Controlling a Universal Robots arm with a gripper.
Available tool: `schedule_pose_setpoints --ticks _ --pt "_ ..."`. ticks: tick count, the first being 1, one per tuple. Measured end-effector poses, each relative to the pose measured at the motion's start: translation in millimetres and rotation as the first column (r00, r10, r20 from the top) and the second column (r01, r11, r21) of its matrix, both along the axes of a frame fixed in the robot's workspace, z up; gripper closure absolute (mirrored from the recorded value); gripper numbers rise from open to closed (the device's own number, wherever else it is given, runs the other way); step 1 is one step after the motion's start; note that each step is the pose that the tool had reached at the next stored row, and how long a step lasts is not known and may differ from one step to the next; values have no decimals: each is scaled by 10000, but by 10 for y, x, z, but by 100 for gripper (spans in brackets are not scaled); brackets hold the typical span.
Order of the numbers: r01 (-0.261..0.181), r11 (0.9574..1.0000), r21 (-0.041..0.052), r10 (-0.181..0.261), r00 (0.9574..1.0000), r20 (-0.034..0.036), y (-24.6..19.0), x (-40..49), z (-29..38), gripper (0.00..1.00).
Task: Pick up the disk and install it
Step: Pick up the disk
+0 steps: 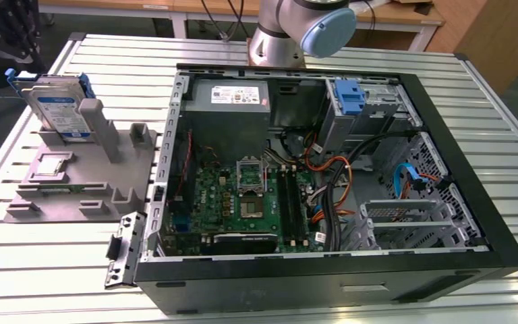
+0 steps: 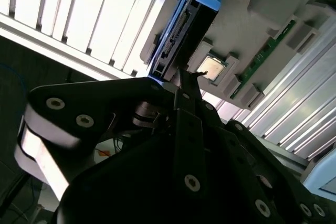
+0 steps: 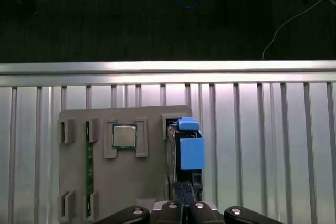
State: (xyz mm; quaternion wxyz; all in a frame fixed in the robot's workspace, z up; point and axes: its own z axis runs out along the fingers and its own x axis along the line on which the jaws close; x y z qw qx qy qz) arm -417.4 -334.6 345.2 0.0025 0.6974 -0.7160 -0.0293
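Observation:
The disk (image 1: 56, 108) is a silver drive with a white-and-blue label in a bright blue bracket. It stands upright on edge in a slot of the grey holder (image 1: 79, 182), at the exterior view's left. My gripper (image 1: 16, 57) hangs dark above and beyond it, apart from it. In both wrist views I look along the black fingers, which lie together, shut, with nothing between them. The gripper (image 3: 184, 186) is over the disk's (image 3: 189, 148) blue top edge. In the second wrist view the gripper (image 2: 184, 80) ends just short of the disk (image 2: 181, 35).
The open computer case (image 1: 475, 202) lies at the exterior view's right, with a blue-handled drive bay (image 1: 349, 98), a grey power-supply box (image 1: 232, 94) and loose cables. The arm's base (image 1: 295, 30) stands behind it. The holder (image 3: 142, 182) also carries a processor chip (image 3: 124, 136) and a green memory stick (image 3: 89, 166).

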Motion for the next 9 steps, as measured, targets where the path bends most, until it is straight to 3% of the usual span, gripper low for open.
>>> schedule_pose_setpoints --ticks 9 --pt "-70 10000 1 70 10000 0 0 27 -1 90"
